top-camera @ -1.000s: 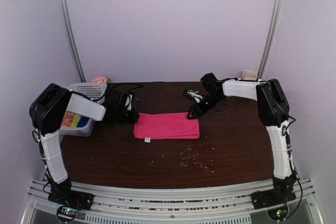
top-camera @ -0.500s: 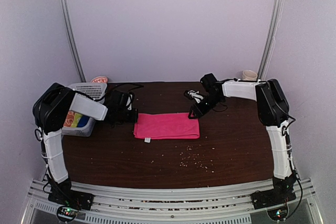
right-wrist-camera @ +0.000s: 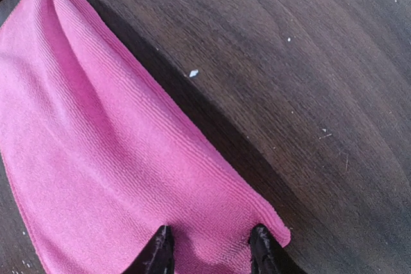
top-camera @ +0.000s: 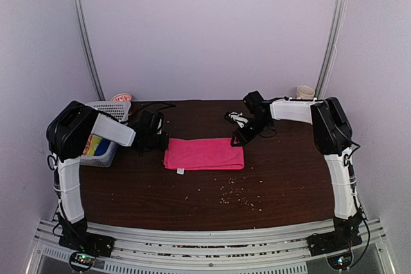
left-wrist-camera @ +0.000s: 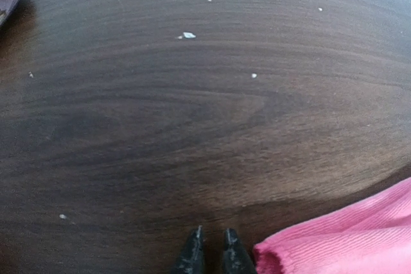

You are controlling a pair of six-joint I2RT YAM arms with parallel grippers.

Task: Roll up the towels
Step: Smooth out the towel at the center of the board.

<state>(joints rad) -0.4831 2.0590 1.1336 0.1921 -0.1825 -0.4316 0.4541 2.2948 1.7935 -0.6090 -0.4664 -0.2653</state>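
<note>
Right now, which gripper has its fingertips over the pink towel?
The right gripper: its open jaws stand over a corner of the pink towel; the left gripper is over bare table beside it.

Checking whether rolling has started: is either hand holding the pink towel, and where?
Neither, apparently. The left hand sits nearly shut and empty beside a corner of the pink towel; the right hand stands open over its other end.

High rear camera overlooks all; close wrist cameras share the pink towel (right-wrist-camera: pixel 115 145).

Large lettering can be seen on the round red-and-white item behind the basket.
</note>
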